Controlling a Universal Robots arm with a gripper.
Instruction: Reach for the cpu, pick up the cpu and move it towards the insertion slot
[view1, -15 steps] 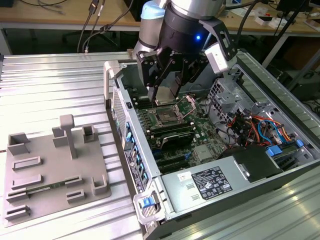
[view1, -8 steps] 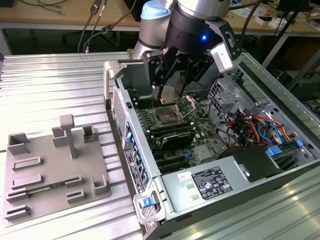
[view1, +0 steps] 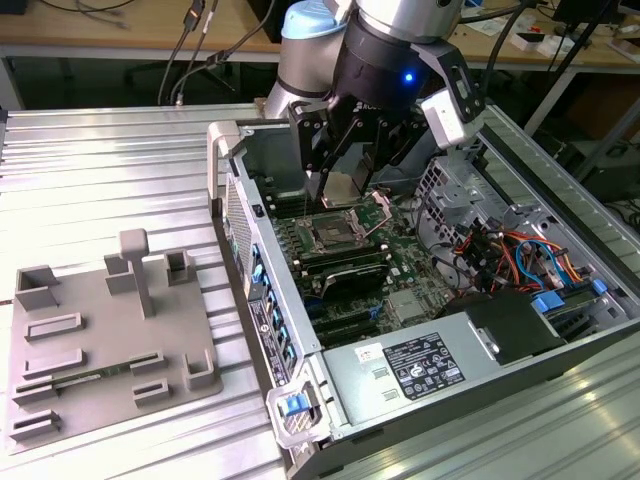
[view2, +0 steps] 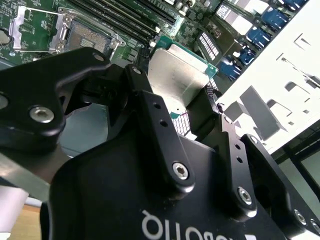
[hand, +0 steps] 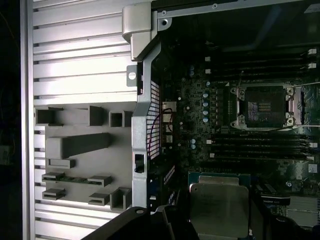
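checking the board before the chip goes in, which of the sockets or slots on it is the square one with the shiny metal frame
The insertion slot: square, with a shiny metal frame and dark centre, and empty. The long black memory slots beside it are narrow strips. The hand holds the cpu above the board.

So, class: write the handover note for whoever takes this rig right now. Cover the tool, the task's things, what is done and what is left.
Tool: shut on the cpu, held off the board above the open computer case; both wrist views show the chip between the fingers.
Insertion slot: on the motherboard, frame open, centre bare, just below the held chip in the exterior view.
Done: reach and pick-up; chip carried over the case.
Left: bringing it the rest of the way to the slot.
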